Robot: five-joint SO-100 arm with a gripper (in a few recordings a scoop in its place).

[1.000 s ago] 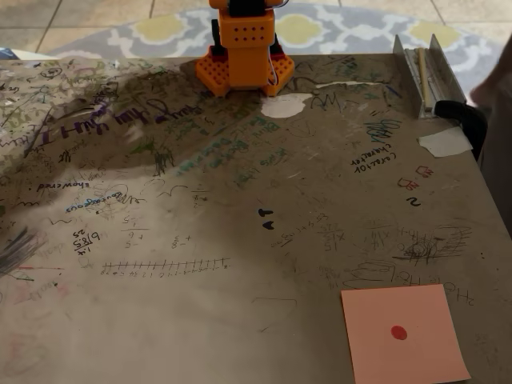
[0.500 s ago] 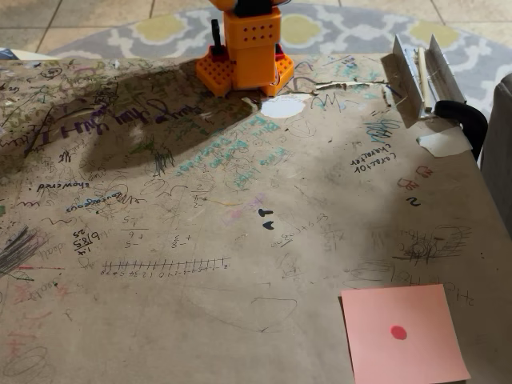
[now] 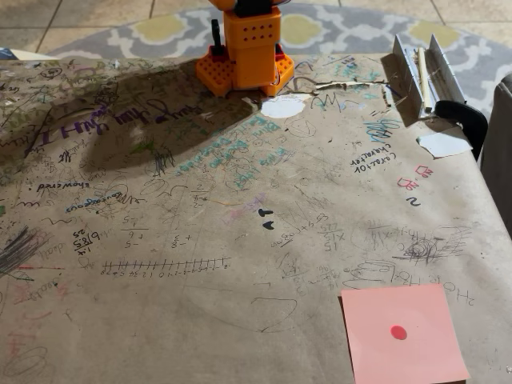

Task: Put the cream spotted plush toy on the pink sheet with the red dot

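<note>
The arm's orange base stands at the far edge of the scribbled brown paper table; as its upper part runs past the top of the fixed view, whether the end effector is open or closed, or holds anything, cannot be told, and places cannot be reckoned from it. The pink sheet with the red dot lies flat and bare at the near right corner, well apart from the base, presumably laid there as the drop target. White paper scraps lie just beside the base.

Scribbled brown table — pink sheet near right corner, white scraps far side.
</note>
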